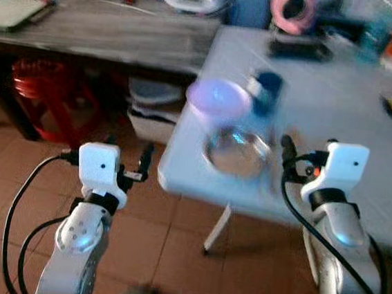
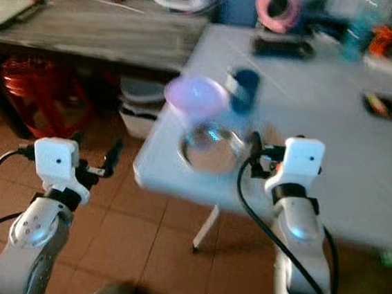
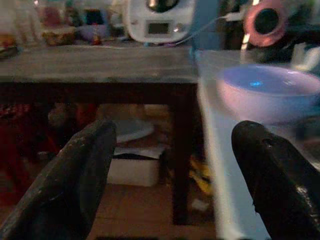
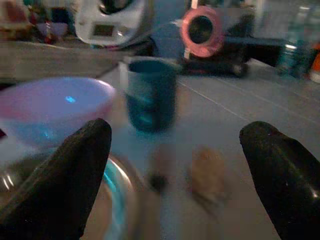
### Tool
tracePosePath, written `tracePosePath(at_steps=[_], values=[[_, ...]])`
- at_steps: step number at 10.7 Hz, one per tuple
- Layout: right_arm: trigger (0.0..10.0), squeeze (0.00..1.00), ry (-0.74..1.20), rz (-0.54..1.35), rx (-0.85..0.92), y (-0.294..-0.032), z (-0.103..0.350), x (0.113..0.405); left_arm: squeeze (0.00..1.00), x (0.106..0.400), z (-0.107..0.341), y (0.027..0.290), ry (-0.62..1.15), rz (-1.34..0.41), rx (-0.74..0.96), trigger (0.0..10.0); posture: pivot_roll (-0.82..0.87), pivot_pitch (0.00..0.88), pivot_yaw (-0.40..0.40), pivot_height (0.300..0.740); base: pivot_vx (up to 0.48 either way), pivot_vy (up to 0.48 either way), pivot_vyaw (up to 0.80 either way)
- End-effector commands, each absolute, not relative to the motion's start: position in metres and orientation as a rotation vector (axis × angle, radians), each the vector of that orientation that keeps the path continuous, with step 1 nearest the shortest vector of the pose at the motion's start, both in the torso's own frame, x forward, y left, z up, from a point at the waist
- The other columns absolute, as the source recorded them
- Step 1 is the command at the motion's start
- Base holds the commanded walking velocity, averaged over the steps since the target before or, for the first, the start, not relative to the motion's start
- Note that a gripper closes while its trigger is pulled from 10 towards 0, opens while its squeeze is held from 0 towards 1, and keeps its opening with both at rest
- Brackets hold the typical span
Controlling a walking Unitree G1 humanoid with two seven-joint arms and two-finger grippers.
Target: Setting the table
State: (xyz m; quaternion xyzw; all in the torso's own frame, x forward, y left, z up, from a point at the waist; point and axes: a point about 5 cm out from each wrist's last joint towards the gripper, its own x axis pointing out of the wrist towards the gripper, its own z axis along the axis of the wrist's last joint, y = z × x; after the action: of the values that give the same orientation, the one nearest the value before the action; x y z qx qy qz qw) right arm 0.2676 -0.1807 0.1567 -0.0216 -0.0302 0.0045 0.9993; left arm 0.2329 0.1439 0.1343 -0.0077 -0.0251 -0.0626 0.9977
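My left pincer (image 1: pixel 127 156) hangs over the tiled floor (image 1: pixel 171 256), just off the near corner of the white table (image 1: pixel 339 105), its fingers spread wide with nothing between them. My right pincer (image 4: pixel 175 165) is over the table's near edge, also wide and empty, pointed at the dishes.

Closest to me on the table sits a steel plate (image 1: pixel 237 151), right at the near corner. Touching its far rim, or nearly so, is a lilac bowl (image 1: pixel 218 97); the blur keeps me from telling whether it rests on the plate or just behind it. Just to the right of the bowl stands a dark blue cup (image 4: pixel 150 92). Just beside the plate, in front of my right fingers, lie a brownish lump (image 4: pixel 207 175) and a small dark thing I cannot identify.

The risk, as I judge it, is the corner. Plate and bowl sit so close to the edge that a clumsy push from my right pincer could slide them off onto the tiles. The steel rim is thin and slick, so a pinch may slip. Reaching for the cup, I could knock the bowl. The whole view is blurred, so my aim is uncertain too.

Farther back, a grey bench (image 1: pixel 110 31) carries a white appliance (image 3: pixel 157 20) and clutter.
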Motion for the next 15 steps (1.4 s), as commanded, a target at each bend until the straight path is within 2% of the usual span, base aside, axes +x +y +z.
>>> tracePosePath(at_steps=[1,10,15], values=[[10.0,0.0,-0.062,0.021,-0.041,-0.175,0.158,0.27,0.0,0.234,0.135,0.149,-0.05,-0.108,-0.007,10.0,0.0,0.078,0.028,0.74,0.277,0.0,0.0],[10.0,0.0,0.15,0.006,0.034,-0.182,0.118,0.269,0.0,0.226,0.133,0.152,-0.032,-0.118,-0.001,10.0,0.02,0.131,0.035,0.74,0.032,0.0,0.0],[10.0,0.0,0.159,0.079,0.052,-0.175,0.119,0.27,0.0,0.226,0.134,0.151,-0.034,-0.121,-0.003,10.0,0.02,0.139,0.034,0.74,0.0,0.0,0.0]])
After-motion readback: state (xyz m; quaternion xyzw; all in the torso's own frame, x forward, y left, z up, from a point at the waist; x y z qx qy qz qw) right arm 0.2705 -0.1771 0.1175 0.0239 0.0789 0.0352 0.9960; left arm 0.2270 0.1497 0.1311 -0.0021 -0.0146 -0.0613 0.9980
